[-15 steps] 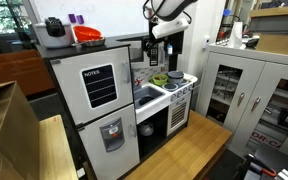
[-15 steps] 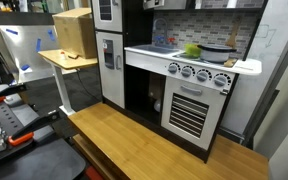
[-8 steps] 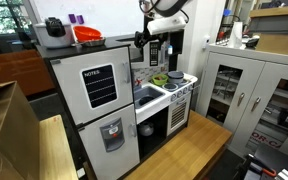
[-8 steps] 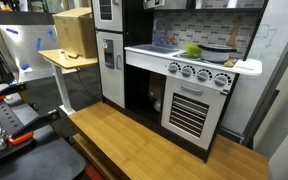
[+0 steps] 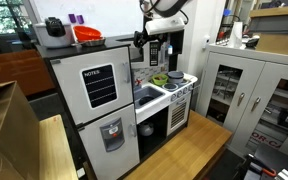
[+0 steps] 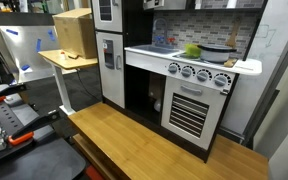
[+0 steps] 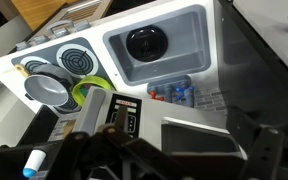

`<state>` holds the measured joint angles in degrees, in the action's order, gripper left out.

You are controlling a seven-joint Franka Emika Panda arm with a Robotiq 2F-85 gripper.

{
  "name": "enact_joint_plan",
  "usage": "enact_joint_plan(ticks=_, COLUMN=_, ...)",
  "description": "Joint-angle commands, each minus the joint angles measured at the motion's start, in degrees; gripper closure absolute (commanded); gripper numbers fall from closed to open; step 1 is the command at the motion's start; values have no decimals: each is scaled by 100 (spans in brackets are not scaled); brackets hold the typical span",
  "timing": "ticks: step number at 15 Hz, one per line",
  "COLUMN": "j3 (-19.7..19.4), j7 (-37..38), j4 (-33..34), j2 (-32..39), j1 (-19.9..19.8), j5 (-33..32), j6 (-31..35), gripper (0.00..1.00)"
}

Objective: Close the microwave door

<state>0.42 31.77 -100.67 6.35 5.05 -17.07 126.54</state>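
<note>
The microwave door [image 6: 106,10] stood upright at the top of the toy kitchen in an exterior view, above the sink. How far it stood open, I could not tell. My end effector [image 5: 152,44] hung high over the surface [image 5: 179,85], close to the upper part of the kitchen. Its jaws were dark and blurred in the wrist view, so I could not tell if they were wide or narrow. Under it lay the sink [image 7: 159,45], the burners [image 7: 79,62], a pot [image 7: 46,88] and something green [image 7: 89,90].
</note>
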Motion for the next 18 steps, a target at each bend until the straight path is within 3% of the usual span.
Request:
enact_joint_plan(ticks=1, j3=6, j7=-6, j4=14, j2=2, j1=-6, j5=4, j6=-14, gripper=0)
enact_joint_plan(ticks=10, j3=-139, j7=497, j4=300, j2=417, j1=-47, j5=26, j6=170, gripper=0)
enact_joint_plan(ticks=11, j3=-163, j7=510, j4=336, j2=482, j1=-40, j5=28, j6=243, gripper=25)
enact_joint_plan(ticks=12, j3=-185, j7=526, j4=384, j2=550, j1=-31, j5=24, j6=300, gripper=26)
enact_joint_plan(ticks=18, j3=-361, j7=923, j4=883, j2=930, j1=2, j5=-13, j6=387, gripper=68)
